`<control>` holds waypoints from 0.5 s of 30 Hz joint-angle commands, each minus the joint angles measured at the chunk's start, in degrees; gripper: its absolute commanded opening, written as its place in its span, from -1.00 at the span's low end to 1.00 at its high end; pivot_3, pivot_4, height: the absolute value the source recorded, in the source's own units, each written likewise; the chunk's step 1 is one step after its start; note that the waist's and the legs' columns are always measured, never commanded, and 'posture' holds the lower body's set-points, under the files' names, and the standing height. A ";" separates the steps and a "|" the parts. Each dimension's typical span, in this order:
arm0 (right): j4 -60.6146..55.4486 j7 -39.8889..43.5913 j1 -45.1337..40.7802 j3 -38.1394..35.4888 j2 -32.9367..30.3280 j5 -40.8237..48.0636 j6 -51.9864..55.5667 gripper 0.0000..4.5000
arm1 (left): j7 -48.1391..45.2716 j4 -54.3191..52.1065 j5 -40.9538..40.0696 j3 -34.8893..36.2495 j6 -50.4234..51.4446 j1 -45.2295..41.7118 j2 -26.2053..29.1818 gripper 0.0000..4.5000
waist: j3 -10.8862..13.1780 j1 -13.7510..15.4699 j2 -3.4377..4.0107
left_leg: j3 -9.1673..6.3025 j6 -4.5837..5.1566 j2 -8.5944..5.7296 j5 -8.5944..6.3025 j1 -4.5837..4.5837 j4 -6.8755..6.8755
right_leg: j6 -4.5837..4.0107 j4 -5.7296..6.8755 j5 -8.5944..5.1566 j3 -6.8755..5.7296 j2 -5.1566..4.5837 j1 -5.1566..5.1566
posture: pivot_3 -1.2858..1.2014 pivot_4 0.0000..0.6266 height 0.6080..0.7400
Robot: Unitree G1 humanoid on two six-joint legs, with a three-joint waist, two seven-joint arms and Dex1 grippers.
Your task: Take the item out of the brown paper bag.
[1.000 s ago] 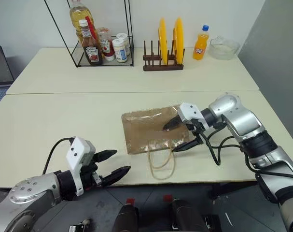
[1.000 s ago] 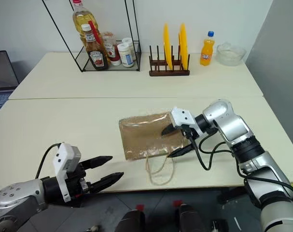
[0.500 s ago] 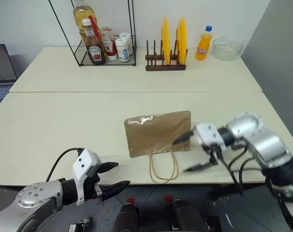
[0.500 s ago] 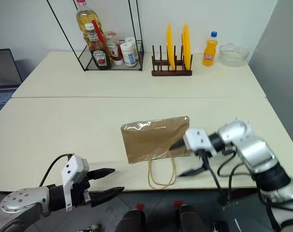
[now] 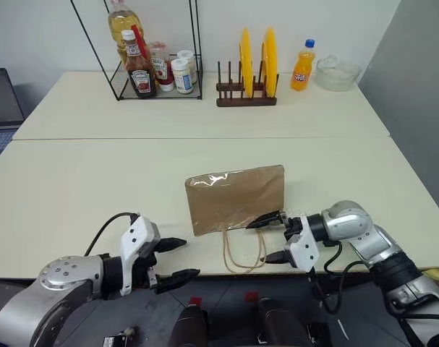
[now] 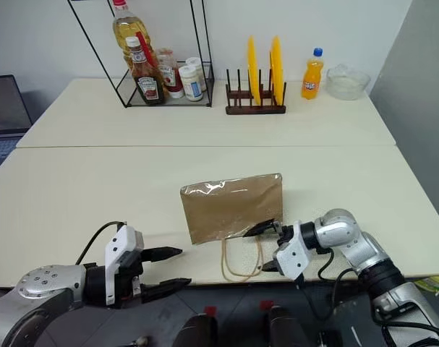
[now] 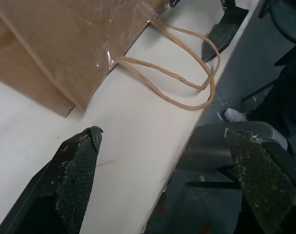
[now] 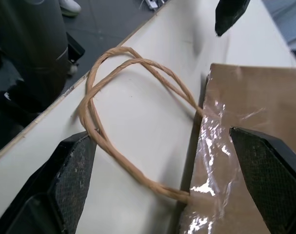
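The brown paper bag (image 5: 236, 199) lies flat on the near table, its twisted handles (image 5: 244, 249) looped toward the front edge. The item is hidden; the bag's inside cannot be seen. My right gripper (image 5: 266, 241) is open at the bag's front right corner, just right of the handles, pointing left, with one finger by the bag's edge and the other near the table edge. In the right wrist view the handles (image 8: 123, 97) and the bag (image 8: 255, 112) lie between its fingers (image 8: 74, 175). My left gripper (image 5: 186, 258) is open and empty at the front edge, left of the handles (image 7: 177, 78).
On the far table stand a wire rack (image 5: 150, 58) with sauce and oil bottles, a wooden rack with yellow plates (image 5: 248, 69), an orange soda bottle (image 5: 301, 65) and a glass bowl (image 5: 337, 72). A laptop (image 5: 2, 97) sits at far left. The table's front edge (image 5: 226, 273) runs under both grippers.
My right gripper dropped from over the bag's right end to the front edge beside the handles and rolled over. My left gripper sank slightly. The bag stayed put.
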 commanded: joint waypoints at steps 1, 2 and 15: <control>1.38 -1.49 -1.14 0.42 1.37 1.40 1.38 0.92 | -0.83 -0.15 0.18 -0.36 -1.17 -0.56 0.69 0.92 | -0.01 -0.02 -0.01 | -0.01 0.00 0.01 0.00 0.02 0.00 | 0.00 0.01 0.00 0.02 0.00 0.01 | 0.03 -0.52 1.00; 0.67 -1.01 -1.24 0.70 1.54 3.13 2.01 0.92 | -0.91 -0.10 0.18 -0.40 -1.23 -0.57 0.72 0.92 | 0.00 -0.02 -0.01 | -0.02 0.00 0.02 0.00 0.04 0.00 | -0.01 0.03 0.00 0.04 0.00 0.02 | 0.03 -0.52 1.00; -7.19 3.87 0.60 0.63 1.46 16.70 15.45 0.23 | -2.69 1.07 2.43 -4.04 -3.85 -1.47 0.94 0.93 | 0.00 0.14 0.00 | -0.11 0.01 0.01 0.00 0.02 -0.01 | -0.08 0.09 -0.04 -0.03 -0.02 0.02 | 0.03 -0.52 1.00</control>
